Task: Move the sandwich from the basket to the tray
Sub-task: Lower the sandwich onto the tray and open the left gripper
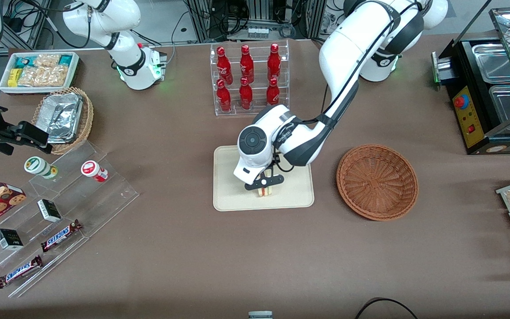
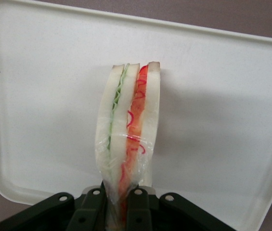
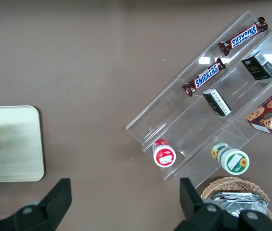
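Black two-finger gripper (image 2: pixel 121 202) clenched on plastic-wrapped triangular white-bread sandwich (image 2: pixel 128 130), directly over flat cream rectangular tray (image 2: pixel 39 96), apparently for set-down; round reddish-brown wicker basket (image 1: pixel 377 181) well aside, empty.

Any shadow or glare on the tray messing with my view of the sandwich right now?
Left wrist view: the sandwich, pinched in the gripper, is sharp and throws only a soft shadow on the tray; its wrap glints faintly. Front view: the arm hides much of the tray, and the sandwich shows small. Right wrist view: the tray's edge is evenly lit, with no glare.
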Robot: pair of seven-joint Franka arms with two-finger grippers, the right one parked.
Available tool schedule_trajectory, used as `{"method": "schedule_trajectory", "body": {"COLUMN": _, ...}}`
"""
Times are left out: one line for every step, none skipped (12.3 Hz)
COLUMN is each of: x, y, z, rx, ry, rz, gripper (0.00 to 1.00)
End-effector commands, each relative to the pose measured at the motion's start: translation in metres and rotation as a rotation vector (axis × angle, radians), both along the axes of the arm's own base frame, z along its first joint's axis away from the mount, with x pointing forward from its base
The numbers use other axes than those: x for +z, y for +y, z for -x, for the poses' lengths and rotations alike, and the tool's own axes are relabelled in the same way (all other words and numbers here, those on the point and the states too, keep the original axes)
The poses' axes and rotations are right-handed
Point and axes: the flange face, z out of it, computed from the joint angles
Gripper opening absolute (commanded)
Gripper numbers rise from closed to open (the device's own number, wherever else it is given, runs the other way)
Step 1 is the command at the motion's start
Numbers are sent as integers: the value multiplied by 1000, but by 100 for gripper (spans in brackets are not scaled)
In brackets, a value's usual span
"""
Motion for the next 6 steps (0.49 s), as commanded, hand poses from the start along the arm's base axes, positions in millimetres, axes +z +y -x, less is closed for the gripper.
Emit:
{"method": "schedule_trajectory", "body": {"x": 8, "y": -1, "z": 0, "rx": 6, "ry": -9, "rz": -21, "gripper": 2}}
{"method": "schedule_trajectory", "body": {"x": 5, "y": 0, "z": 1, "rx": 4, "ry": -7, "rz": -25, "gripper": 2}}
{"method": "schedule_trajectory", "body": {"x": 1, "y": 0, "z": 3, "rx": -2, "ry": 0, "rz": -33, "gripper": 2}}
{"method": "schedule_trajectory", "body": {"x": -6, "y": 2, "z": 8, "rx": -9, "ry": 11, "rz": -44, "gripper": 2}}
{"method": "schedule_trajectory", "body": {"x": -10, "y": 3, "z": 11, "rx": -18, "ry": 12, "rz": -55, "gripper": 2}}
{"method": "schedule_trajectory", "body": {"x": -12, "y": 2, "z": 12, "rx": -37, "ry": -3, "rz": -75, "gripper": 2}}
